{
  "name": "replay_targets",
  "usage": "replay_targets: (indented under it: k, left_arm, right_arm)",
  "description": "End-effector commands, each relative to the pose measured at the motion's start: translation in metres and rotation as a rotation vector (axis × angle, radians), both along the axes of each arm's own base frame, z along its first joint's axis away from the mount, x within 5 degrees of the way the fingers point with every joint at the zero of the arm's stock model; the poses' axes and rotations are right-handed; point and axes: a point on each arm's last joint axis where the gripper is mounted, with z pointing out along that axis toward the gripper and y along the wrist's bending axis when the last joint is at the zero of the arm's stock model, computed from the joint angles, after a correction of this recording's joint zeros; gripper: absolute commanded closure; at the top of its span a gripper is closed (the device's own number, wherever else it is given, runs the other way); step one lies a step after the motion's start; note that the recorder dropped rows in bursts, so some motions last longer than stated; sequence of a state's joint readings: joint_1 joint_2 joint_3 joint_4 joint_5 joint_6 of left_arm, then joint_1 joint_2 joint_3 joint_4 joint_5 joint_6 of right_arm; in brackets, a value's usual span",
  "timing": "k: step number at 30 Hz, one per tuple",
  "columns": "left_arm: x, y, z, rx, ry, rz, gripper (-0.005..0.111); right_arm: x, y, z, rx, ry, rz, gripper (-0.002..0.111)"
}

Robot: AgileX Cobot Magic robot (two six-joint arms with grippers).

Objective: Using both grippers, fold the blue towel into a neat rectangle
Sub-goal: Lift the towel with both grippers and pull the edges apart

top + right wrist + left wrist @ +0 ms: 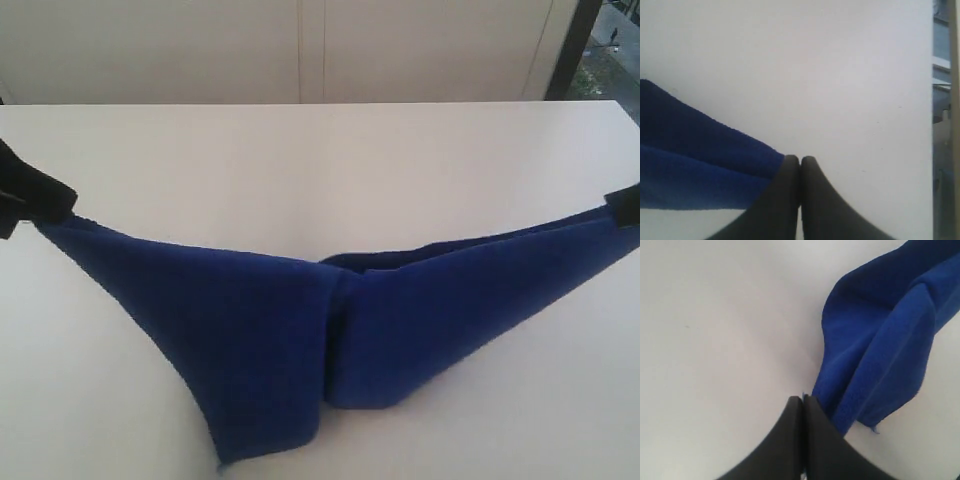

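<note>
The blue towel [270,330] is stretched between my two grippers. Its two ends are raised and its doubled-up middle sags onto the white table [320,170], with a crease near the centre. My left gripper [62,205] is at the far left of the exterior view, shut on the towel's left end. In the left wrist view the black jaws [803,399] are pressed together, and the towel [880,340] runs away from them. My right gripper [615,205] is at the far right edge, shut on the other end. Its jaws [800,159] are closed, with the towel [690,165] beside them.
Pale wall panels [300,50] stand behind the table's far edge. A dark frame and a window [590,40] are at the upper right. The right wrist view shows the table's side edge [932,125] close to that gripper.
</note>
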State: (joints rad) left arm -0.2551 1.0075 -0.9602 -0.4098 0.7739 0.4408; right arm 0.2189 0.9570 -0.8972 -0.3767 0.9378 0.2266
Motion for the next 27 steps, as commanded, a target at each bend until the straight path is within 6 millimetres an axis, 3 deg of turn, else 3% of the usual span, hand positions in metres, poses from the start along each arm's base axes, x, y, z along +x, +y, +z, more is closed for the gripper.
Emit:
replay_targets:
  k: [1, 15, 27]
  left_arm:
    - [-0.016, 0.005, 0.007, 0.002, -0.022, 0.004, 0.107]
    - [-0.067, 0.021, 0.029, 0.040, -0.156, -0.022, 0.107]
    - [-0.116, 0.034, 0.039, 0.031, -0.264, -0.043, 0.107]
  right_arm:
    - [-0.022, -0.009, 0.016, -0.008, -0.099, -0.031, 0.108]
    - [-0.085, -0.028, 0.043, -0.006, -0.297, -0.071, 0.108]
    - [-0.134, -0.040, 0.047, 0.035, -0.382, -0.112, 0.108]
